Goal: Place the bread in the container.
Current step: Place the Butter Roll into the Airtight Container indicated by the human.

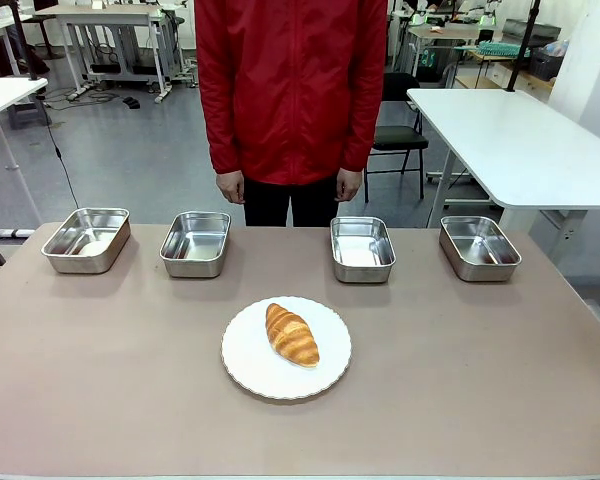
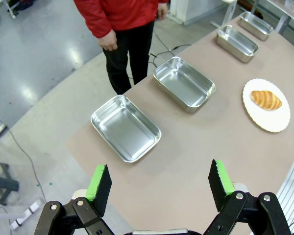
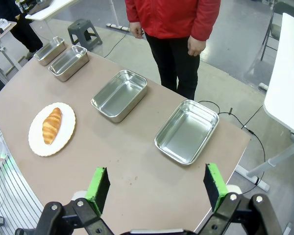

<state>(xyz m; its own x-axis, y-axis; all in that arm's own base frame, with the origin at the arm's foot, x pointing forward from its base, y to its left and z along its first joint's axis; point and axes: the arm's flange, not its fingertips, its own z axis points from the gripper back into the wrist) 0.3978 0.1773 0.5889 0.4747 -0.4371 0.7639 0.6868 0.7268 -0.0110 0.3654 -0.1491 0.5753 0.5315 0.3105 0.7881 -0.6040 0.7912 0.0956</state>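
The croissant (image 1: 292, 335), golden-brown with a ridged, darker-banded crust, lies on a round white plate (image 1: 255, 375) with a scalloped rim, in the middle of the matte brown worktop (image 1: 460, 380). Beyond it, four shiny rectangular steel trays (image 1: 195, 264) with rounded corners stand in a row. The green-padded left jaws and right jaws are spread wide.

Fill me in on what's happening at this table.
Nothing is being handled yet. The bread, a croissant, lies on a white plate near the middle of the table. Four empty steel trays stand in a row along the far edge. A person in a red jacket stands behind them, hands hanging down. The left gripper and the right gripper are both open, holding nothing, up above the table's ends.
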